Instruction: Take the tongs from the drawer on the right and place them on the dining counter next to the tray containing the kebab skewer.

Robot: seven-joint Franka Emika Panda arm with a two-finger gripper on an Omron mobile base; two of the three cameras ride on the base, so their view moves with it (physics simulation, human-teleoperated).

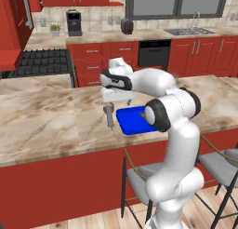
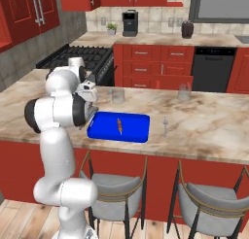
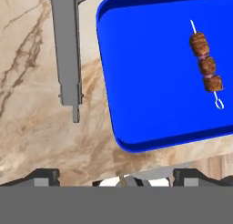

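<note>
The tongs (image 3: 67, 54) lie flat on the marbled surface (image 1: 46, 121) of the dining counter, just beside the blue tray (image 3: 150, 77), apart from its rim. The kebab skewer (image 3: 205, 63) rests inside the tray. The hand (image 3: 113, 175) hovers above them, released, its fingertips (image 3: 43, 175) spread wide and holding nothing.

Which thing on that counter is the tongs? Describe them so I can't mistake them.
On the long marbled dining counter find the bright blue tray. The tongs lie on the stone just beside it, apart from its rim: long, slim, grey metal, unlike the brown kebab skewer inside the tray.
</note>
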